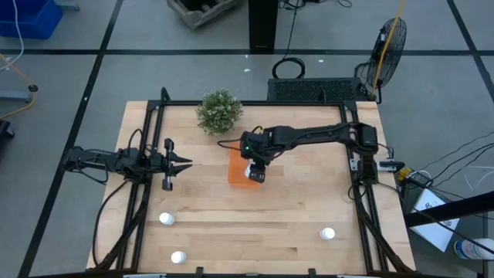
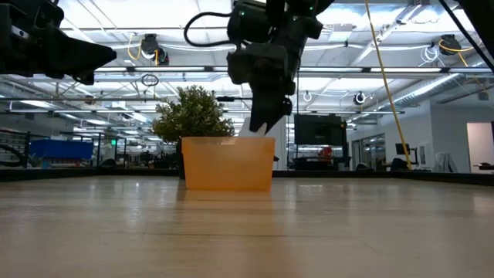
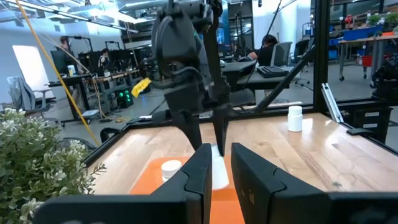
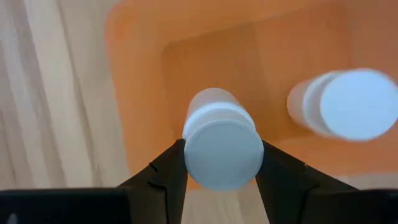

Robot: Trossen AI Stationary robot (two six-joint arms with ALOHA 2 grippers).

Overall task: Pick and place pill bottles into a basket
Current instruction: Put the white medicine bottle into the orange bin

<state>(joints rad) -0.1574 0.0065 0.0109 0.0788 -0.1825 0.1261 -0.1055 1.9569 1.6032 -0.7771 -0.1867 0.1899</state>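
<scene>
- Over the orange basket (image 1: 238,171), near the table's middle, the right gripper (image 4: 221,163) hangs pointing down, its fingers clamped on a white pill bottle (image 4: 222,144) by the cap.
- Inside the basket a second pill bottle (image 4: 347,104) already stands upright.
- Beside the basket, toward the far edge, sits a bushy potted plant (image 1: 219,110).
- At the table's left side the left gripper (image 1: 187,164) waits, aimed at the basket, fingers narrowly parted and holding nothing.
- Near the front edge three more pill bottles stand apart on the wood: two at the left (image 1: 166,219) (image 1: 178,257), one at the right (image 1: 329,233).
</scene>
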